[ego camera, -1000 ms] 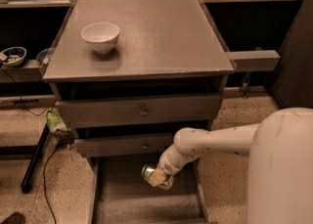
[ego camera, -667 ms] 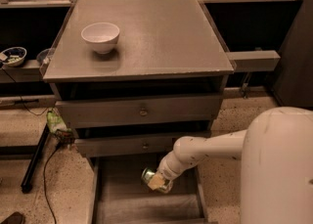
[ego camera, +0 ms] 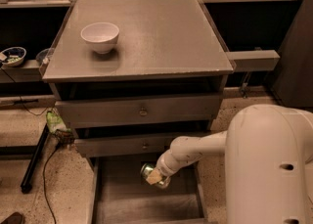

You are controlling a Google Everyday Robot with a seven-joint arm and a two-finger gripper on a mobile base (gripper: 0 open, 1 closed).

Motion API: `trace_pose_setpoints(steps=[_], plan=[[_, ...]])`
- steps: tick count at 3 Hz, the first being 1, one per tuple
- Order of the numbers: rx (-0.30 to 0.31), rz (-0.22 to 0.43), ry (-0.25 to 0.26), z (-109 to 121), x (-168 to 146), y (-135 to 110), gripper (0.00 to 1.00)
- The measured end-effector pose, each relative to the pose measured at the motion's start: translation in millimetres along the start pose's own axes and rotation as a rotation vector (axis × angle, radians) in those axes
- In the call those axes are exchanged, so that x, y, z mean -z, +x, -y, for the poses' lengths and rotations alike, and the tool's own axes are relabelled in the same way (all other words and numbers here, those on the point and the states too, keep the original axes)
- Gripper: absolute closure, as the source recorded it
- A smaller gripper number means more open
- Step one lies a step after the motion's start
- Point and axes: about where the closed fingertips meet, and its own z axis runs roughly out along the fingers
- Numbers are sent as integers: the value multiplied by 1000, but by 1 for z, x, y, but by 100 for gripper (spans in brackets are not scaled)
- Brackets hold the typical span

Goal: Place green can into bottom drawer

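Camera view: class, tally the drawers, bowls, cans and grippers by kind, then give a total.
Drawers: 3 (top drawer, middle drawer, bottom drawer pulled open)
Bowls: 2 (white bowl on cabinet top, small bowl far left)
Cans: 1 (green can)
Grippers: 1 (gripper over the bottom drawer, shut on the green can)
Total: 7

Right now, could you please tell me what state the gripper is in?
Gripper: closed on the green can, over the open bottom drawer.
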Motion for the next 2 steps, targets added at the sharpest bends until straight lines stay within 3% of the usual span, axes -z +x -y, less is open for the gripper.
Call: trace_pose_setpoints(steps=[1, 2], plan=[[-4, -2, -2, 0, -1, 1, 100], [-62, -51, -47, 2, -29, 28, 100]])
